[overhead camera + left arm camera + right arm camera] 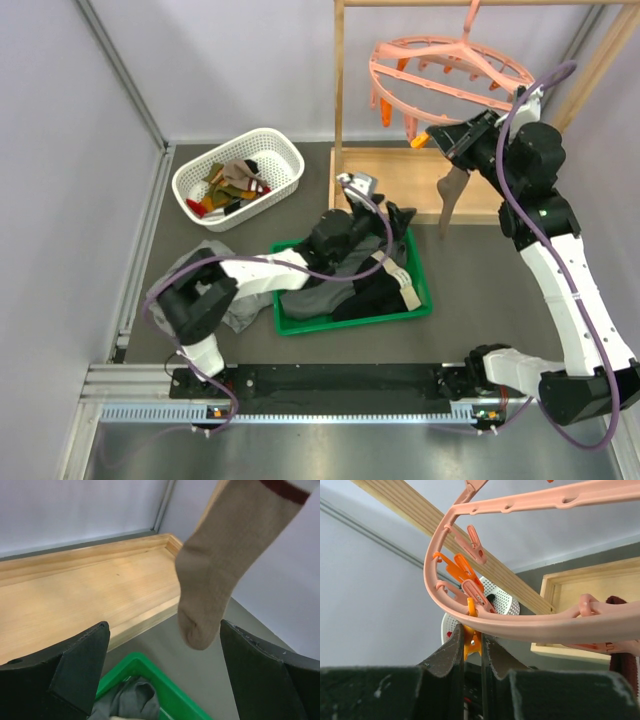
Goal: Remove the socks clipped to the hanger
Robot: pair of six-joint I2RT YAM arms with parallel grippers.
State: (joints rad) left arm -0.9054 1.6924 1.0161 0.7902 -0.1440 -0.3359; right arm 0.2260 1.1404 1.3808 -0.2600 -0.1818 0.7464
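Under hanger (450, 65), right hand (472, 642) pinching orange clip (470, 641)

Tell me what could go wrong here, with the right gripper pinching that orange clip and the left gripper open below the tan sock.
1. The right gripper is shut on the orange clip. Any sideways pull could tilt or swing the hanger, which hangs only from its hook.
2. The tan sock dangles above the left gripper, whose jaws are wide open and not touching it. If it is released now, it would probably fall in front of the wooden rack base, near the green tray's right edge.
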